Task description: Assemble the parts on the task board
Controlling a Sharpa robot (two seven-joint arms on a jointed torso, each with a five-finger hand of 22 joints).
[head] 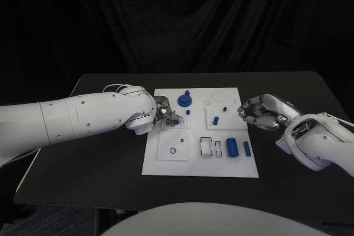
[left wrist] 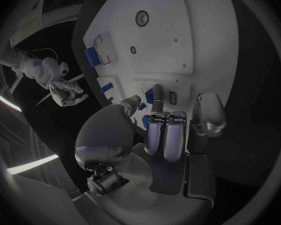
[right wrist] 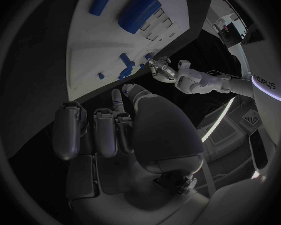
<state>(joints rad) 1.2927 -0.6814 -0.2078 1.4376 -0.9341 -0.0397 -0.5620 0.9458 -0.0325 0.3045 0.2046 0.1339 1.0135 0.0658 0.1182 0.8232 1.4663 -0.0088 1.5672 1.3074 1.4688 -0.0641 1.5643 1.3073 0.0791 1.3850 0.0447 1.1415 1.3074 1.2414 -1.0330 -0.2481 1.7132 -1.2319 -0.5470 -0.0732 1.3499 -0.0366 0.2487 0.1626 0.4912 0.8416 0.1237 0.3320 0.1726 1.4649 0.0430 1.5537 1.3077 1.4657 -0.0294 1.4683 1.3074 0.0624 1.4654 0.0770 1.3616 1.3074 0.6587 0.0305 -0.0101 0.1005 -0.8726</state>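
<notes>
left hand (head: 167, 114) fingertips touch the task board (head: 168, 163), perhaps empty; right hand (head: 260, 112) curled, empty.

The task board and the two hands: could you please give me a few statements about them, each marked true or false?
1. The left hand is over the task board, its fingers down at a small block near the board's left edge. True.
2. The right hand holds the large blue cylinder. False: the cylinder lies on the board, apart from that hand, which is curled in at the board's right edge with nothing seen in it.
3. A blue round part with a peg stands near the board's far edge. True.
4. The slim blue bar lies off the board on the black table. False: it lies on the board, beside the cylinder.
</notes>
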